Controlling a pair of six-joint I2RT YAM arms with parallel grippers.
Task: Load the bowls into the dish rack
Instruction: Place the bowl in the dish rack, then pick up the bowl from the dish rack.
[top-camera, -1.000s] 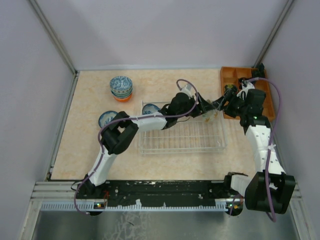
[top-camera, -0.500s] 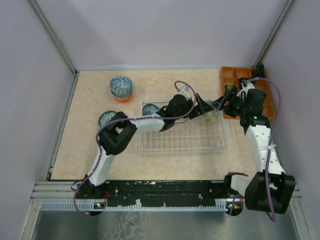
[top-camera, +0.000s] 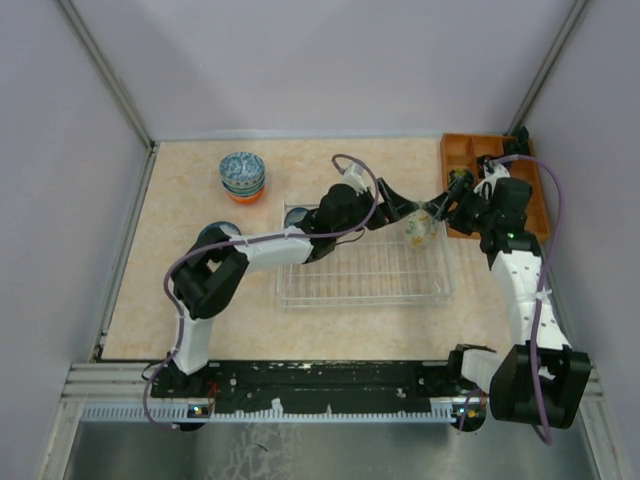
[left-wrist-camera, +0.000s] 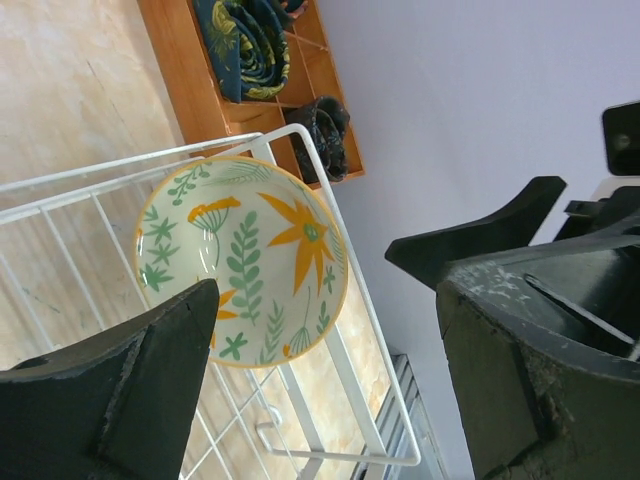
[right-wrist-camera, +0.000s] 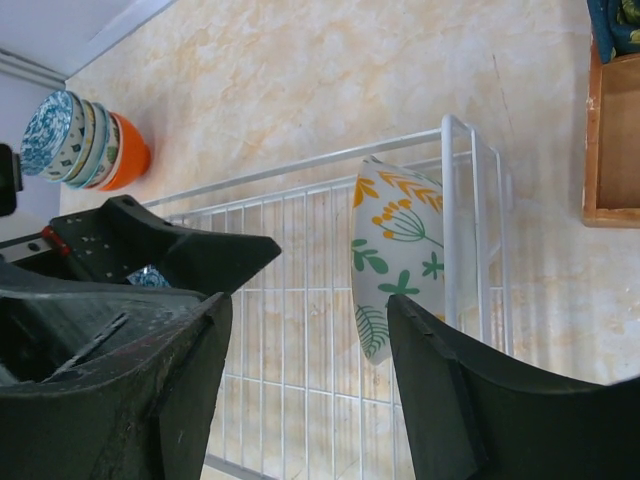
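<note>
Cream round ceramic bowl with green leaf and orange flower pattern (left-wrist-camera: 250, 260) stands on edge in far right corner of pale wire-grid dish rack (top-camera: 360, 285), against rack's right wall. Left end effector (left-wrist-camera: 328, 295) released, fingers wide apart, holding nothing, near bowl. Right end effector (right-wrist-camera: 310, 302) likewise spread, empty, just beside same corner. Stack of blue-patterned bowls on orange bowl (top-camera: 242, 175) sits on desk (top-camera: 170, 290), well apart from rack. Orange wooden compartment tray (top-camera: 460, 150) just right of rack.

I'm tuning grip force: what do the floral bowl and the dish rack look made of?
The floral bowl looks like glazed ceramic: glossy surface, painted green and orange plants. The dish rack looks like white-coated wire: thin smooth rods in a grid; metal or plastic unclear.
</note>
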